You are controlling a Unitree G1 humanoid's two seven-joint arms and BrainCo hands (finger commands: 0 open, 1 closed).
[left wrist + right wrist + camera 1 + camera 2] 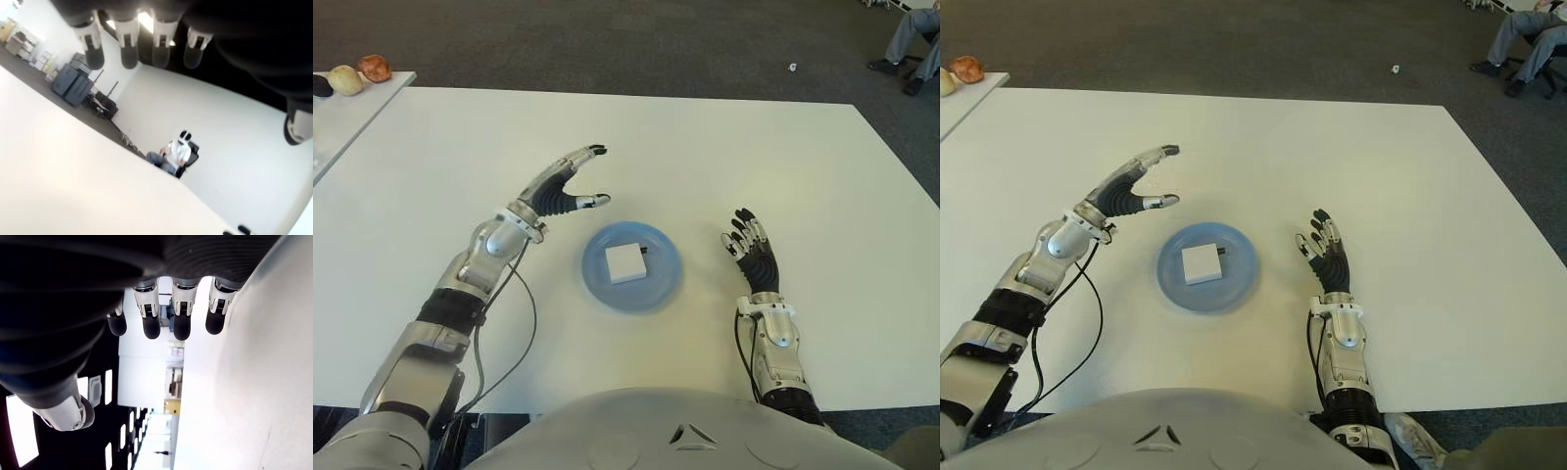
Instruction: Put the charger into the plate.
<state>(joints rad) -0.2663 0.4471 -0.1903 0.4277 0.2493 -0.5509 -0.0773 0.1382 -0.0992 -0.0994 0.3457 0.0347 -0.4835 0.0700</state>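
Charger in blue plate, between empty spread left hand and right hand

Left hand fills the top of the frame, dark palm overhead, four fingertips hanging down straight and spread, nothing between them. The thumb tip pokes in at the right edge. Below, the white worktop slopes across the lower left. Past its edge, centre frame, a person sits in a chair. Upper left, dark cabinets against a white wall.
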